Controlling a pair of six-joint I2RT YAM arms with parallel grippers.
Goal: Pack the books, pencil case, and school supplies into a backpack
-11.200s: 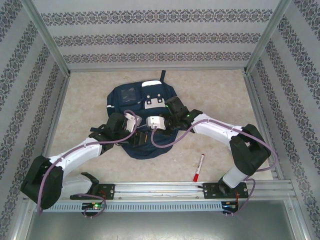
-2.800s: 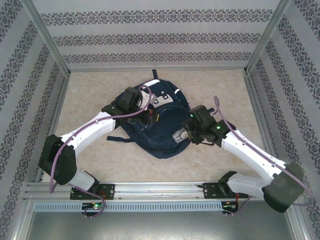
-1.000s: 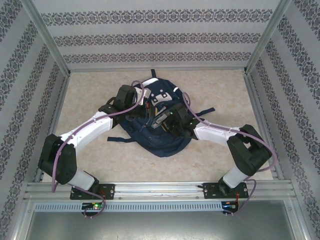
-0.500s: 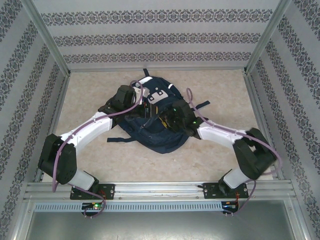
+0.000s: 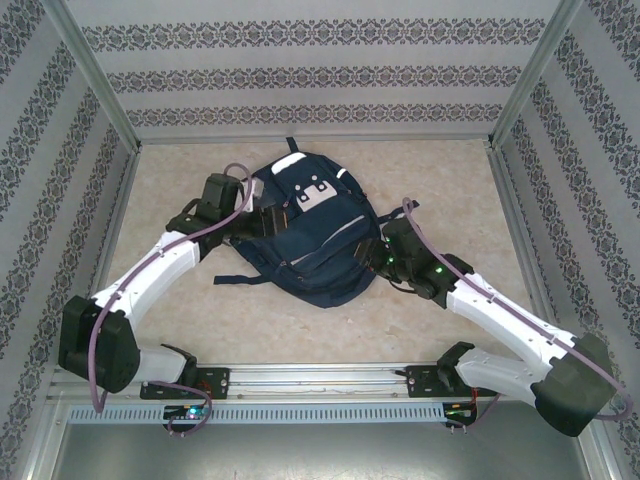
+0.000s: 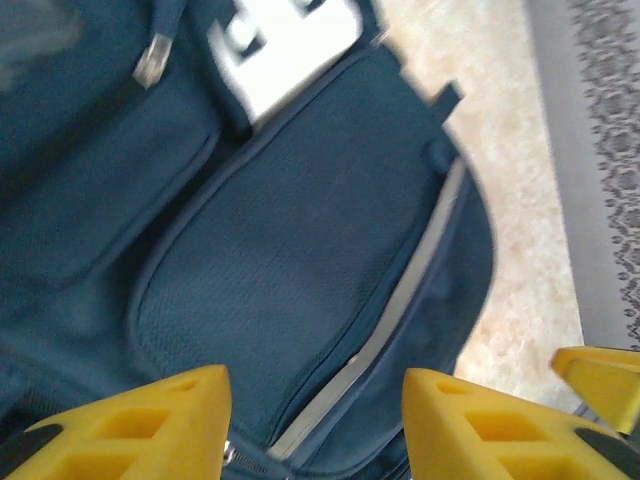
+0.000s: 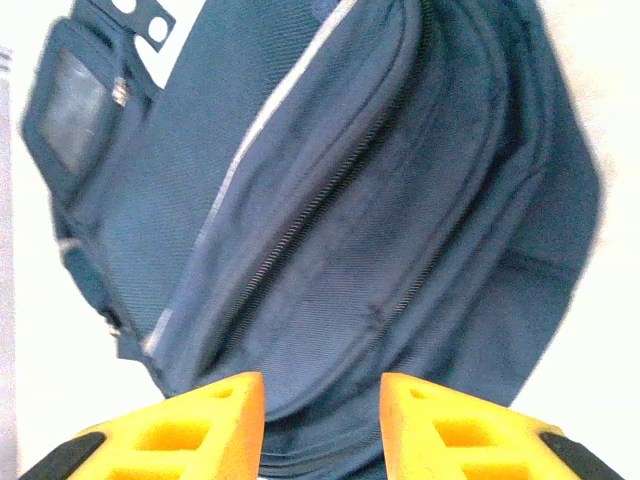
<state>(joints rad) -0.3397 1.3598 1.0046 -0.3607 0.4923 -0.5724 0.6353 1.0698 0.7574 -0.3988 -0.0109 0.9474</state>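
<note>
You have a beige marbled table [image 5: 310,335] under even, soft light. Behind it stands a pale back wall [image 5: 320,70] with dark ornamental bands; matching panels, the left wall [image 5: 50,170] and right wall [image 5: 590,170], flank it. Aluminium posts [image 5: 92,75] rise from its far corners, and a metal rail [image 5: 320,378] runs along its near edge.

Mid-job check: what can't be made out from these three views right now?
1. Inside of the backpack: its fabric hides whatever it holds, in every view.
2. Metal tag beside the white patch: left wrist view, motion blur; zip pull or not, unclear.
3. Left gripper, right gripper: in the top view, wrist housings and dark fabric mask how the jaws stand.
4. Yellow piece: left wrist view, cut off by the right edge, unidentifiable.
</note>
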